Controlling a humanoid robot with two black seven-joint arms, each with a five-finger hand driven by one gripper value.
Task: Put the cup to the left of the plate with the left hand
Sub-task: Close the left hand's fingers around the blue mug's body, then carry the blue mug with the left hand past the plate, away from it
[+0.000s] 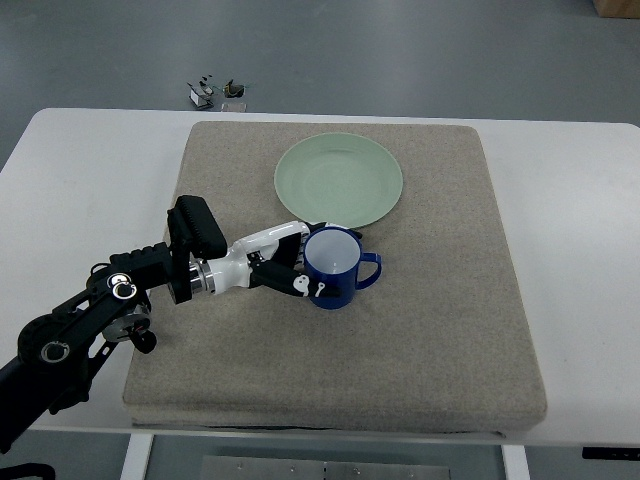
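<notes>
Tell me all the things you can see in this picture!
cup: one, blue, white inside, upright on the mat just below the plate, handle pointing right
plate: one, pale green, on the mat's far middle
mat: one, grey-beige, covering most of the table
table: one, white, under the mat
small parts: a few, dark and metallic, on the floor beyond the table; too small to identify
floor: grey, around the table
left hand: one, black and white, fingers wrapped around the cup's left side

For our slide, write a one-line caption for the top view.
Left hand grips upright blue mug just below pale green round plate on grey mat.
</notes>
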